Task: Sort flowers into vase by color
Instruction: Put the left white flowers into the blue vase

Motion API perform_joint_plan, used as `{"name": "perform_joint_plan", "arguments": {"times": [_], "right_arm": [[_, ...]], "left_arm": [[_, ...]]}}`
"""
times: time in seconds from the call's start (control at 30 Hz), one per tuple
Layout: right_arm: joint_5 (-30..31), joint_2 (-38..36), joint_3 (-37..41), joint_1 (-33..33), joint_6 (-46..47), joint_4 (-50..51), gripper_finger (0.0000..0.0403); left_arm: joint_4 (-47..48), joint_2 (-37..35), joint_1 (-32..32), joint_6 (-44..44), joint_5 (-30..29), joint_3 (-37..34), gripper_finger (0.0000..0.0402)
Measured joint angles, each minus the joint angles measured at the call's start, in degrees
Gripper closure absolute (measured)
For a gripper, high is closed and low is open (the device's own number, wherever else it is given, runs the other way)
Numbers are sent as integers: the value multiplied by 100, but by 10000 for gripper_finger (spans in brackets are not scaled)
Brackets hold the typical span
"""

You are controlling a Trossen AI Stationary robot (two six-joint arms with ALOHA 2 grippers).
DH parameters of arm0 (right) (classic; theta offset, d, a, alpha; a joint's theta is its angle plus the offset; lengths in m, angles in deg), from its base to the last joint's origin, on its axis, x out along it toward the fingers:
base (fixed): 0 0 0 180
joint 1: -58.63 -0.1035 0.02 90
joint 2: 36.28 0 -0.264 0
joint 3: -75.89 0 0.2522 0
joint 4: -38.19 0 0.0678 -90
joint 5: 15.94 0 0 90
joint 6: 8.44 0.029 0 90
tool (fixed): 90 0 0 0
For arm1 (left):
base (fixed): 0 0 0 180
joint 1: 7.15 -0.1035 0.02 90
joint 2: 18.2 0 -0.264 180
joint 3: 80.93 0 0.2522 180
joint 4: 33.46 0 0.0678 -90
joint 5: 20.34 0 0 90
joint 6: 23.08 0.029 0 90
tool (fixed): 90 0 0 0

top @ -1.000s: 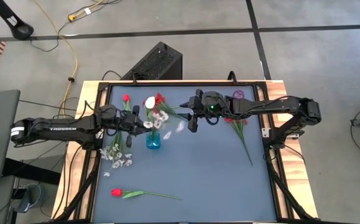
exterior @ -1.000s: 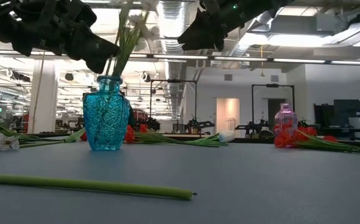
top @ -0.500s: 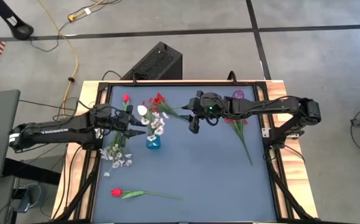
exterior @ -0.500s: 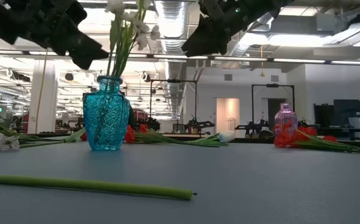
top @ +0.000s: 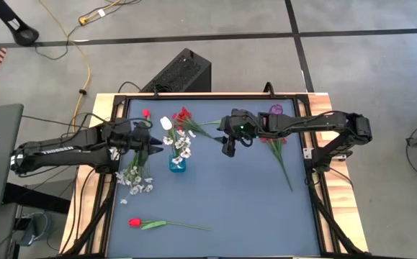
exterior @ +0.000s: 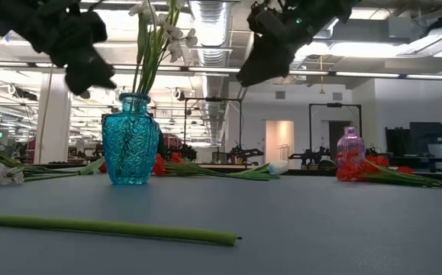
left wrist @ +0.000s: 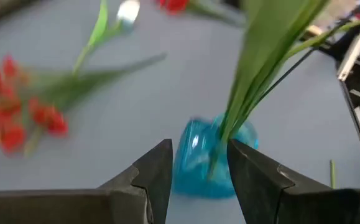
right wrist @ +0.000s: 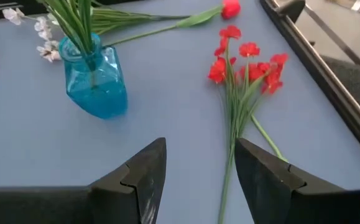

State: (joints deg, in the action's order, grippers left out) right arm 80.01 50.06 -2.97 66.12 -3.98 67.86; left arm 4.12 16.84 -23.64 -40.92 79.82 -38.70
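A blue glass vase (top: 177, 164) (exterior: 130, 139) stands left of the table's middle. White flowers (top: 181, 142) (exterior: 159, 30) stand in it, their green stems leaning on its mouth. My left gripper (top: 160, 148) (left wrist: 198, 152) hovers open just left of the stems, above the vase, touching nothing. My right gripper (top: 228, 148) (right wrist: 199, 155) hangs open over the table to the vase's right, with nothing between its fingers. A red spray (top: 183, 115) (right wrist: 248, 62), a white tulip (top: 166, 122) and a red tulip (top: 145, 114) lie flat behind the vase.
A small pink vase (top: 276, 110) (exterior: 350, 153) stands at the far right, with red flowers (top: 273, 140) lying beside it. A white spray (top: 133, 180) lies at the left edge. A red tulip (top: 135, 223) lies near the front, its stem (exterior: 106, 227) stretched across.
My left gripper has let go of the white flowers and drawn back toward the table's left edge. The flowers, held slanted over the vase before, now stand more upright in it. My right gripper has drifted a little down and toward the near edge.
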Motion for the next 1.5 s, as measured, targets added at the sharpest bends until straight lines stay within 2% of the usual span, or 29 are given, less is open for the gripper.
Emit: {"name": "perform_joint_plan", "arguments": {"times": [0.2, 0.53, 0.67, 0.8, 0.87, 0.97, 1.17, 1.23, 1.33, 1.5], "right_arm": [[20, 95, -9, 0, 23, -25, 188], [-12, 958, 0, -218, 482, -131, 188], [55, 1060, -2, -385, 735, -113, 188], [475, 1058, -2, -468, 908, -243, 188], [613, 1058, -2, -516, 917, -381, 188], [617, 1049, -2, -556, 879, -499, 188], [623, 1049, -2, -699, 589, -457, 188], [622, 1049, -2, -775, 437, -442, 188], [620, 1049, -2, -894, 203, -410, 188], [620, 1049, -2, -1059, -219, -351, 188]], "left_arm": [[788, -8, 181, -597, 47, 2, 260], [1008, -15, 1170, -909, -570, -172, 260], [1433, -20, 1500, -1669, -1153, -210, 260], [2219, -15, 1519, -2032, -1654, -10, 260], [2473, 32, 1385, -2057, -1943, 170, 260], [2790, 263, 1014, -1755, -2031, 547, 260], [3569, 1251, -259, -1083, -2353, 1167, 260], [3637, 1600, -668, -900, -2215, 1164, 260], [3576, 2070, -1113, -697, -1701, 1047, 260], [3267, 2738, -1507, -683, -1666, 1038, 260]]}}
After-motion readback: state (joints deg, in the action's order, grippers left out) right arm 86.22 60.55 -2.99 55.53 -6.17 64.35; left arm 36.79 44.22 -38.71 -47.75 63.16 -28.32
